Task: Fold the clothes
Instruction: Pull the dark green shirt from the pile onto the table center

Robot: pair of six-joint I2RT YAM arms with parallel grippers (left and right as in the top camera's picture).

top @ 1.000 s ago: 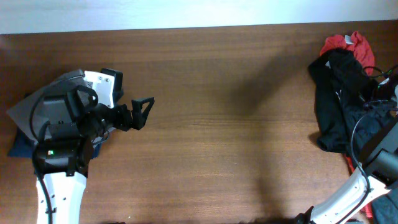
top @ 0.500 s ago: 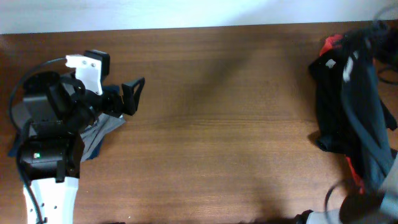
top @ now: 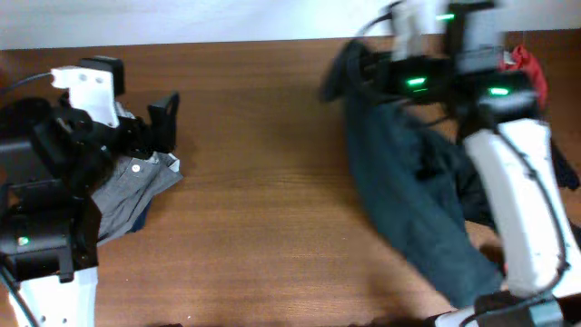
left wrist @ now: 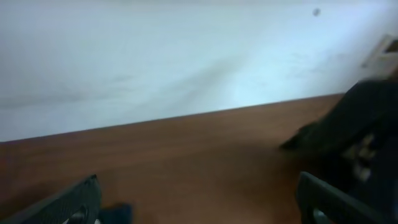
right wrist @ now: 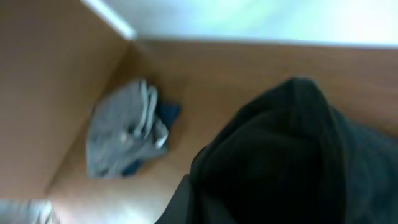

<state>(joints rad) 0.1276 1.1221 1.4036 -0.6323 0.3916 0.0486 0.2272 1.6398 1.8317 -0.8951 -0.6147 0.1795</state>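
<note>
Above table (top: 263, 227), right pincer (top: 363, 65) clamping dark T-shirt (top: 408, 200), left pincer (top: 163, 125) agape, grey garment (right wrist: 121, 134) (wrist view clearer)

Dark garment (right wrist: 280, 155) fills foreground; grey garment (right wrist: 121, 134) on table (right wrist: 205, 68) beyond.

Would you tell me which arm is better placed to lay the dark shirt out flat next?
Right: the right gripper is shut on the dark shirt; the left gripper stands open, away by the grey clothes.
</note>
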